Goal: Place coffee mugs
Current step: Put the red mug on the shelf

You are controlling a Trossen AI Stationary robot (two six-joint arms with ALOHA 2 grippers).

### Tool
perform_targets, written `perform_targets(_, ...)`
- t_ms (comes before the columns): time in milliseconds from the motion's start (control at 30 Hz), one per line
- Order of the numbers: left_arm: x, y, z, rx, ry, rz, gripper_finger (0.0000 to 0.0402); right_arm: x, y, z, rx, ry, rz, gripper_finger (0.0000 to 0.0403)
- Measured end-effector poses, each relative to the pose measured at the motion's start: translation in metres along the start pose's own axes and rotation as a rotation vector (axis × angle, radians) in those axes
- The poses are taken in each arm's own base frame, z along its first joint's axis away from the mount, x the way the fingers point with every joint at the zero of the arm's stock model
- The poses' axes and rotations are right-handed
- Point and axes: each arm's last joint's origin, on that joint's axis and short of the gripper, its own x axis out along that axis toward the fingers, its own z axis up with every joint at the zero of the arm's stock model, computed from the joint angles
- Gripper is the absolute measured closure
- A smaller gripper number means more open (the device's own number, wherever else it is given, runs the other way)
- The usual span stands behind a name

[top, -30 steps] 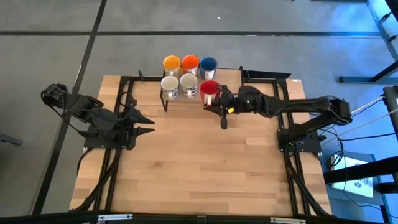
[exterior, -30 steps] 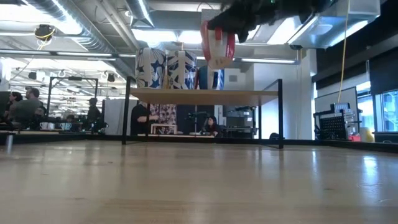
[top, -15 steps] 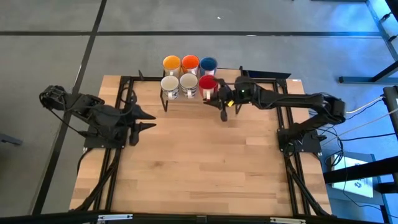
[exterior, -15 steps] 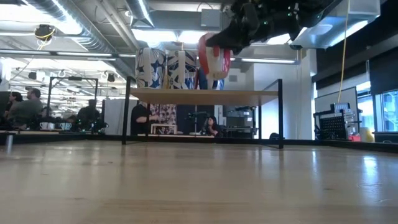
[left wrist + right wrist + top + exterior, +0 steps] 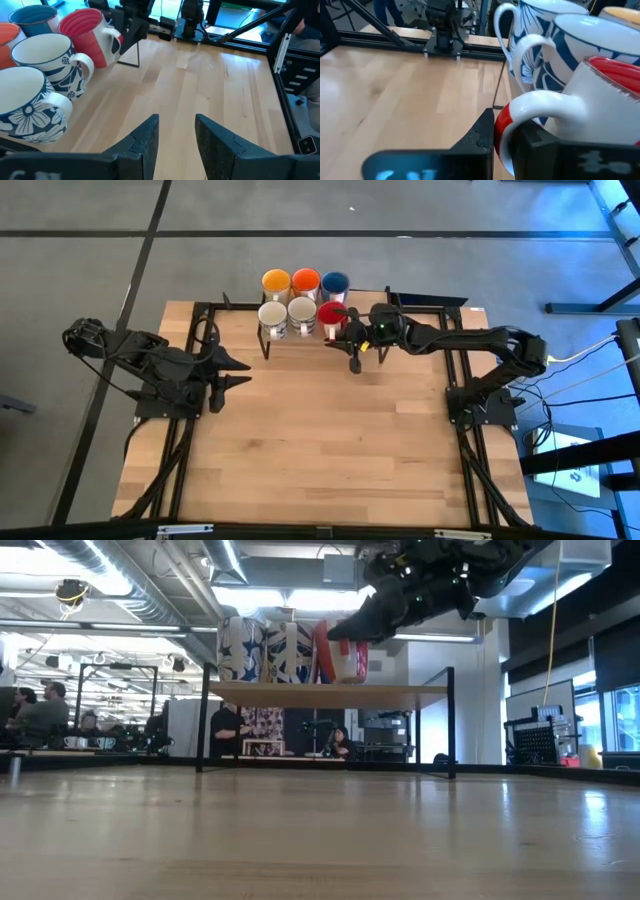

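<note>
Six mugs are grouped on a raised wooden shelf (image 5: 400, 692) at the table's far edge. The back row is yellow (image 5: 276, 281), orange (image 5: 306, 280) and dark blue (image 5: 335, 282). In the front row stand two white mugs with blue patterns (image 5: 272, 316) (image 5: 302, 312) and the red mug (image 5: 333, 317). My right gripper (image 5: 350, 333) is at the red mug's right side, shut on its handle. My left gripper (image 5: 240, 372) hovers open over the table's left part, pointing right; its wrist view shows its gripper (image 5: 175, 135) well short of the mugs. My right gripper pinches the red mug's handle (image 5: 530, 102) between its two fingers (image 5: 480, 135), coming level from the table's right side. The mug (image 5: 340, 652) is tilted slightly, with its base down at the shelf top beside the patterned mug (image 5: 290, 650). I cannot tell whether it rests fully.
The shelf stands on thin black legs (image 5: 203, 725), with open space under it. Black frame rails (image 5: 200, 330) run along both table sides. Bare wood (image 5: 320, 440) fills the middle and near part of the table. People sit in the room beyond (image 5: 40, 715).
My right gripper has carried the red mug toward the far edge and a little left, then down from above shelf height onto the shelf next to the patterned white mug. It has stayed shut on the handle.
</note>
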Motion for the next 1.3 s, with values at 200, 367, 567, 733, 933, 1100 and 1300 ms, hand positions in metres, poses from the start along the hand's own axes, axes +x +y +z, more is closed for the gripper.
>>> perform_targets(200, 0.0, 0.0, 0.0, -0.001, -0.001, 0.001, 0.028, 0.001, -0.002, -0.002, 0.0, -0.001, -0.005, 0.0386)
perform_targets(367, 0.0, 0.0, 0.0, 0.0, -0.001, 0.001, 0.028, 0.002, -0.002, -0.003, 0.002, 0.005, -0.006, 0.0385)
perform_targets(567, 0.0, 0.0, 0.0, -0.001, -0.002, 0.001, 0.028, 0.005, -0.002, -0.005, 0.006, 0.012, -0.008, 0.038)
perform_targets(733, 0.0, 0.0, 0.0, -0.002, -0.003, 0.001, 0.028, 0.005, -0.002, -0.006, 0.015, 0.029, -0.025, 0.0372)
perform_targets(933, 0.0, 0.0, 0.0, -0.002, -0.003, 0.001, 0.028, 0.006, -0.002, -0.01, 0.033, 0.064, -0.043, 0.0336)
perform_targets(1100, 0.0, 0.0, 0.0, -0.001, -0.003, 0.001, 0.028, 0.005, -0.002, -0.013, 0.051, 0.094, -0.044, 0.0313)
perform_targets(1300, 0.0, 0.0, 0.0, -0.001, -0.003, 0.001, 0.028, 0.005, -0.001, -0.013, 0.058, 0.1, -0.041, 0.0276)
